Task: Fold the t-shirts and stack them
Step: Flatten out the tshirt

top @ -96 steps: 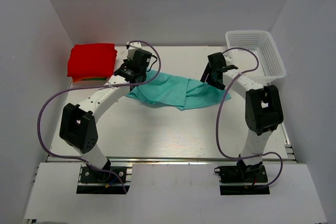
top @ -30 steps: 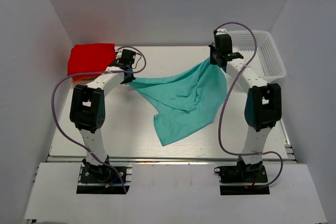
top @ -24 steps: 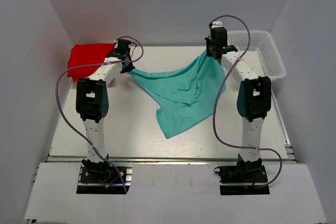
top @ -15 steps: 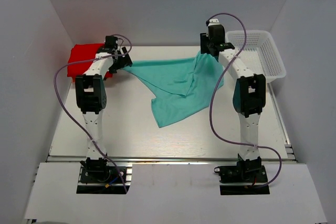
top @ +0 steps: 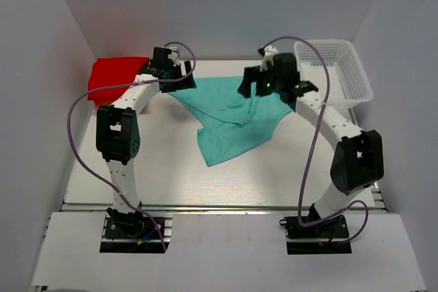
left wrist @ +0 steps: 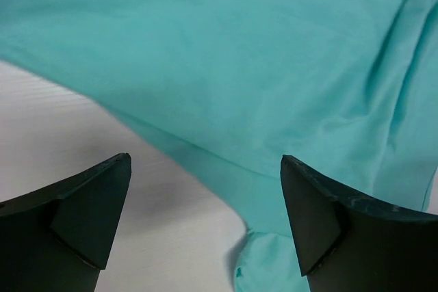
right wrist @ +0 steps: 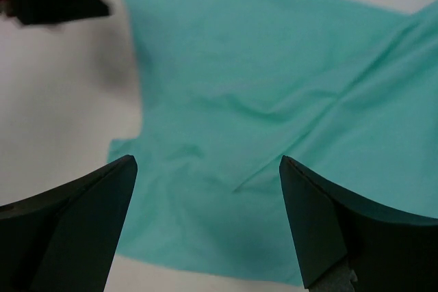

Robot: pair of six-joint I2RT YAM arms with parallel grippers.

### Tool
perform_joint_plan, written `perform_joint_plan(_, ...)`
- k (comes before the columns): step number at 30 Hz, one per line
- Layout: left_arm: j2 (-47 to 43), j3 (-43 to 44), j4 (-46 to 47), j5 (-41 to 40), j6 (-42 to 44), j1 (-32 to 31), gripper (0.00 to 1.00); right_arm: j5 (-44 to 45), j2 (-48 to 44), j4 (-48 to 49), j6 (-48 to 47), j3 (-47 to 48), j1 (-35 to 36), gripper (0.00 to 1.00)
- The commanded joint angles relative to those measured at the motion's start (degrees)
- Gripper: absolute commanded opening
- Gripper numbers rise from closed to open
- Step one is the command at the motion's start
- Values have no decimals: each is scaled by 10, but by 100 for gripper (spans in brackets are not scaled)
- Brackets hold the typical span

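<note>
Teal t-shirt [top: 229, 124] lay loose and wrinkled on the table [top: 157, 176], toward the far side between your two arms, with one corner trailing toward the near edge. Your left gripper [left wrist: 205, 162] hung over its left edge, fingers spread and nothing between them. Your right gripper [right wrist: 207, 162] hovered above its far right part, fingers likewise apart and empty. A red t-shirt [top: 116, 76] sat folded in the far left corner, and a white basket [top: 359, 80] stood at the far right.

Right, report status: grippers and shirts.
Open: left gripper, right gripper, both over teal shirt. It lies unfolded on table. Folded red shirt far left. Nothing blocking.
</note>
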Motion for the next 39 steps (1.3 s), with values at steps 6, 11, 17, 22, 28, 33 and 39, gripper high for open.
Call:
perform_joint_plan(6, 73, 38, 27, 3, 22, -49, 100, -127, -2, 55, 77, -179, 121, 90)
perform_joint_plan(11, 112, 45, 47, 3, 16, -55, 100, -108, 8, 60, 94, -225, 145, 90)
perform_joint_plan(17, 80, -35, 85, 9, 5, -60, 100, -70, 4, 71, 120, -297, 140, 90)
perform_joint_plan(22, 27, -142, 74, -22, -8, -66, 100, -48, 0, 79, 152, -350, 129, 90)
perform_joint_plan(28, -110, -353, 99, -28, -44, -98, 100, 42, -83, 17, 178, -416, 118, 90)
perform_joint_plan(33, -237, -406, 72, -76, -55, -146, 100, 96, -187, -61, 175, -465, 117, 90)
perform_joint_plan(39, -237, -313, 30, -138, -18, -227, 100, 185, -296, -110, 178, -455, 117, 90)
